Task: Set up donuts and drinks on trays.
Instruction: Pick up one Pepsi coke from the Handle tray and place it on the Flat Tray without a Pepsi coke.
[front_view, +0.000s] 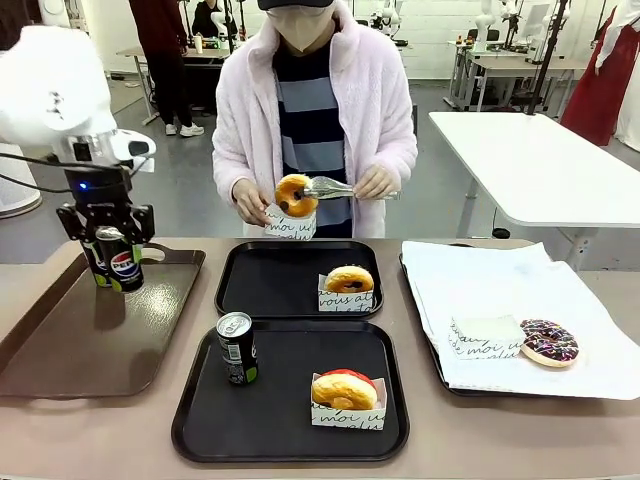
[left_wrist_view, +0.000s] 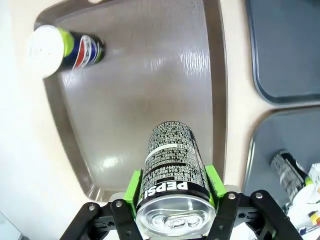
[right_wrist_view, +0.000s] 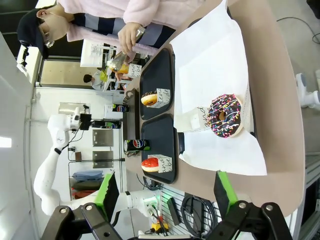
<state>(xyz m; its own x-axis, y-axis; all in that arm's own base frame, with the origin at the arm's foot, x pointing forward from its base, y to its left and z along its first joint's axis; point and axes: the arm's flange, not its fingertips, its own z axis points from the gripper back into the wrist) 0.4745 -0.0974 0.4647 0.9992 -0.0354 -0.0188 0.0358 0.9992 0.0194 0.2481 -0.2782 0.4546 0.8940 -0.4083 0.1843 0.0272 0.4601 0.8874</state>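
Tan bench (front_view: 100, 440); left pincer (front_view: 112, 255) clamped on Pepsi can (front_view: 122, 262) over brown tray (front_view: 60, 340); right pincer (right_wrist_view: 165, 192) wide, holding nothing; near black tray (front_view: 290, 440) carries second can (front_view: 237, 348), red-iced donut (front_view: 343, 388); far black tray (front_view: 270, 285) carries golden donut (front_view: 349, 279).

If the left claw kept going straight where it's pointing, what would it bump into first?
Probably the bare floor of the brown tray: the left claw points down at it, and the can it grips would touch first. A second can stands off to one side, out of the line.
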